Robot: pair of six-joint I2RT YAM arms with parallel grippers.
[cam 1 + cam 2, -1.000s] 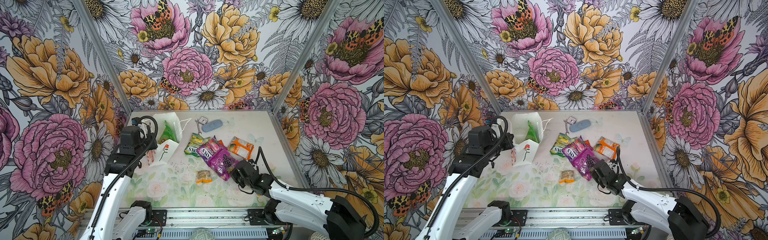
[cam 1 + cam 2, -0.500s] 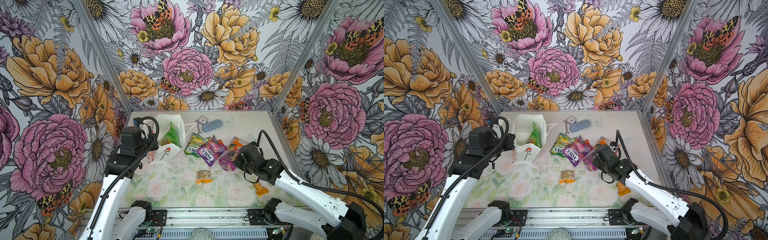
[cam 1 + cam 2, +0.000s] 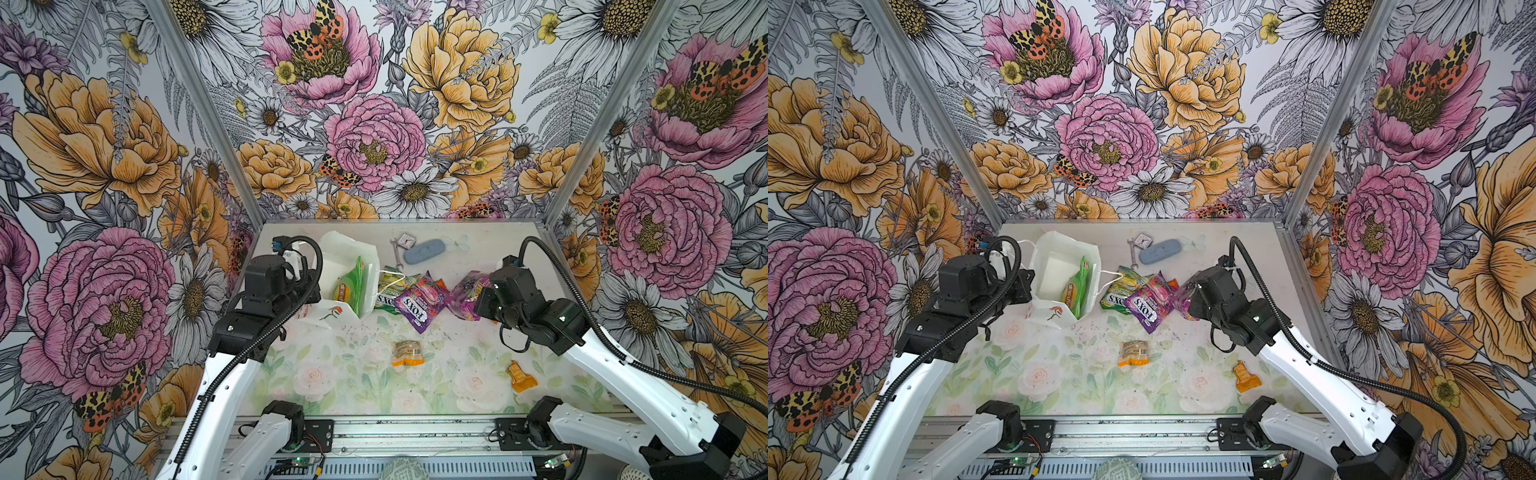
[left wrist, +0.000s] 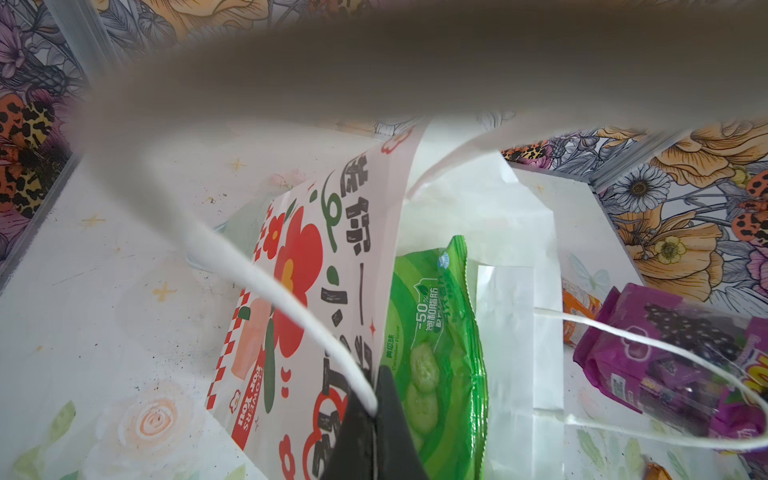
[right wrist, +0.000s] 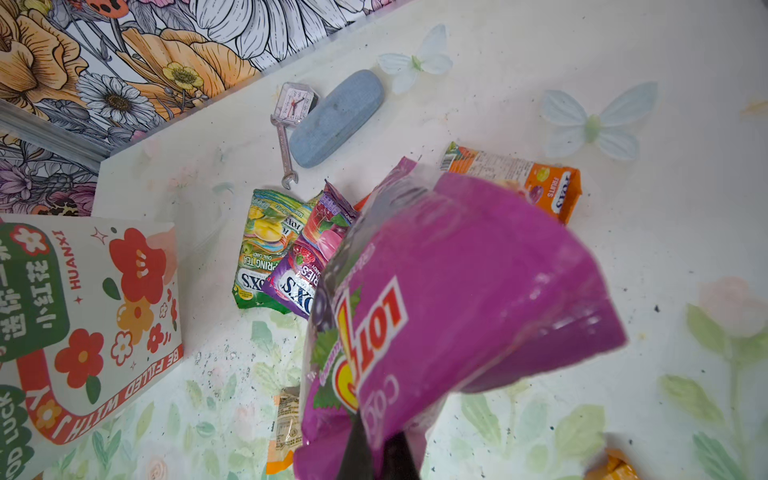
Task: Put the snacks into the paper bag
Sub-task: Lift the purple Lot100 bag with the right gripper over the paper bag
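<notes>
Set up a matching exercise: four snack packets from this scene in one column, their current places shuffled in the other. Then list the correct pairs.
Column one
1. green chip bag
2. purple grape bag
3. purple Fox's bag
4. crumpled orange packet

Column two
A. gripped by the right gripper
B. alone on the table, near its front right corner
C. inside the paper bag
D. on the table, overlapping the green Fox's bag

Pairs: 1-C, 2-A, 3-D, 4-B
</notes>
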